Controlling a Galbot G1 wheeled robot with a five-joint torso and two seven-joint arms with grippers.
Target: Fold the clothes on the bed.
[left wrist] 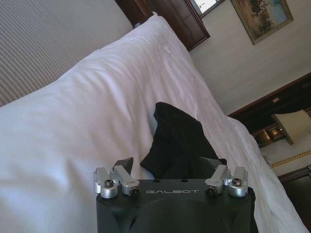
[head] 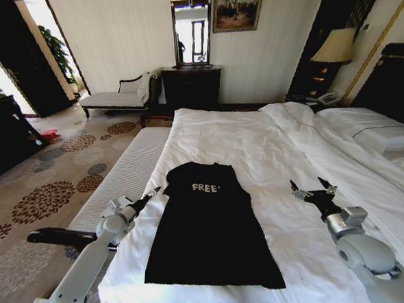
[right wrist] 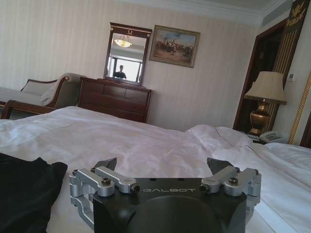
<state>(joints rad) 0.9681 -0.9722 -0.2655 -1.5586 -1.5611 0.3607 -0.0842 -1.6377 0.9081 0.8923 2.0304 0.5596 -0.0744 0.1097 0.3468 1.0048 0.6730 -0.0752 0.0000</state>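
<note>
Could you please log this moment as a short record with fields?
garment: black T-shirt, flat on the bed, sleeves tucked in, lettering up
left tool: open, beside the shirt's upper left edge, holding nothing
right tool: open, over the white duvet to the shirt's right, apart from it
bedside: lamp

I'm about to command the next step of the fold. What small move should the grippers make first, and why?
Probably ease both grippers down and inward. The T-shirt lies flat on the bed, sleeves seemingly already tucked in. The left gripper sits open by its left shoulder edge; the right gripper is open but well off its right side, holding nothing.
</note>
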